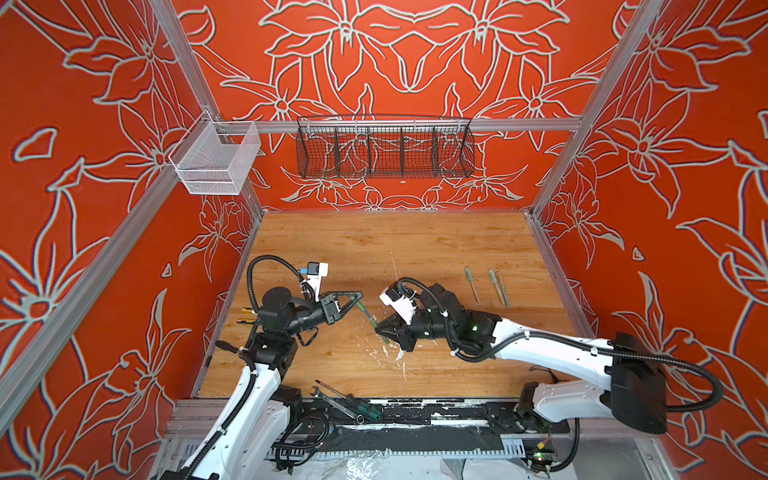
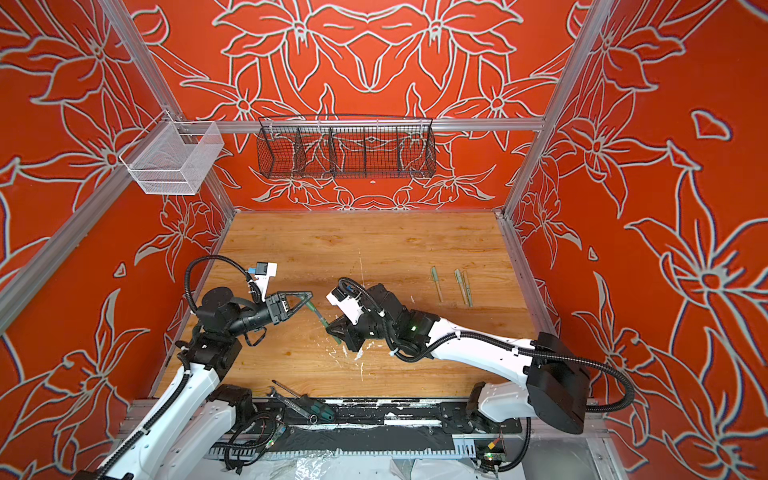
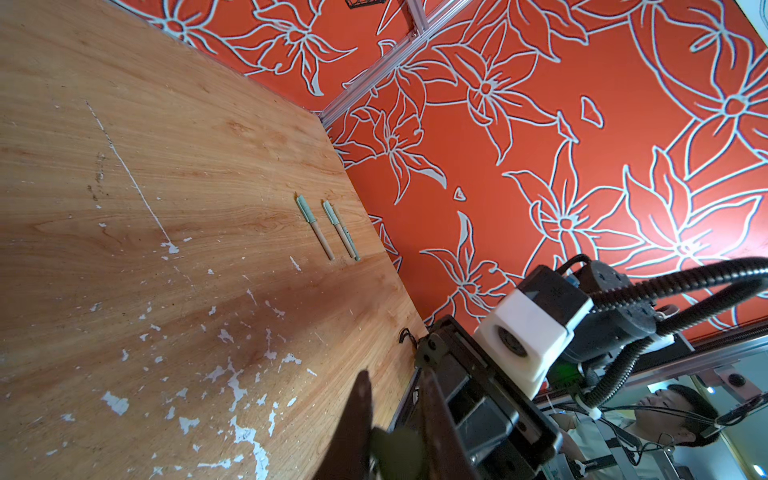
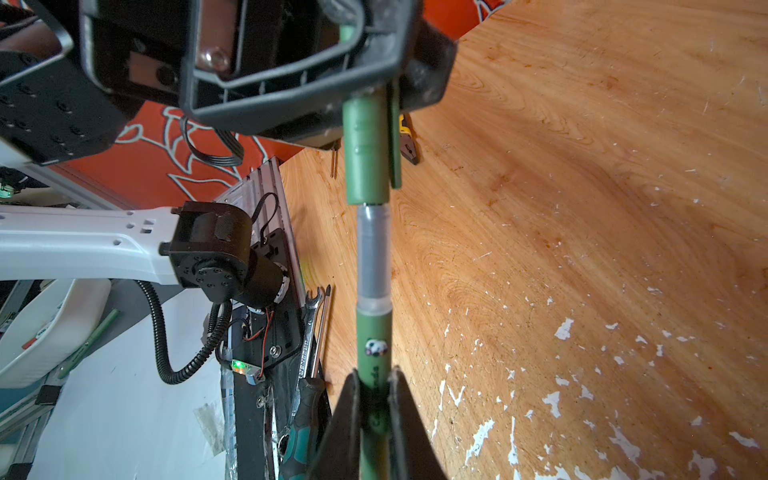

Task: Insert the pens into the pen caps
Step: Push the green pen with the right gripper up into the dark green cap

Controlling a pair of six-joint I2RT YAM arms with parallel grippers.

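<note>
Near the middle of the scuffed wooden tabletop point(image 1: 374, 249), slightly left of centre, a slim green plastic pen point(image 4: 374, 332) with a grey translucent grip section appears to be held clear of the wood. It is clamped at its barrel by the right gripper point(image 4: 374, 390). A stubby green plastic pen cap point(image 4: 365, 153) is pinched near its closed end by the left gripper point(image 1: 358, 300), with the mouth left free. The pen's tip is hidden inside that mouth; the grey section is exposed. In both top views the long axis runs diagonally, tip aimed far-left, tail near-right. Both parts are judged light, stiff and smooth, so slipping is likely unless the push is kept along that axis. Three capped pens point(image 1: 495, 286) are laid at the far right.
</note>
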